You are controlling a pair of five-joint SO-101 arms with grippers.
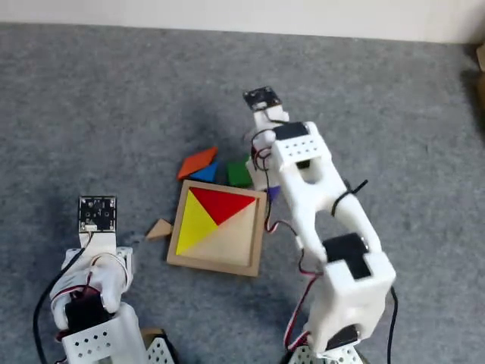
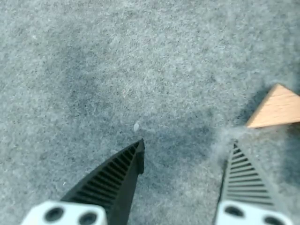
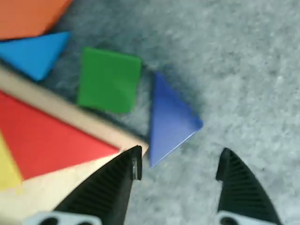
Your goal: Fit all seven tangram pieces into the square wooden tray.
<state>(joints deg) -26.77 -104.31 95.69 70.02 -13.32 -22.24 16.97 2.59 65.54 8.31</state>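
Note:
The square wooden tray lies mid-table with a red triangle and a yellow triangle in it. Behind it lie an orange parallelogram, a light blue triangle and a green square. A dark blue triangle lies by the tray's far right corner, just ahead of my open right gripper. A plain wooden triangle rests left of the tray; my left gripper stands open over bare carpet beside that wooden triangle.
Grey carpet covers the table. A pale wall strip runs along the far edge. The right arm stretches from the near right toward the tray's far corner. A cable hangs beside it.

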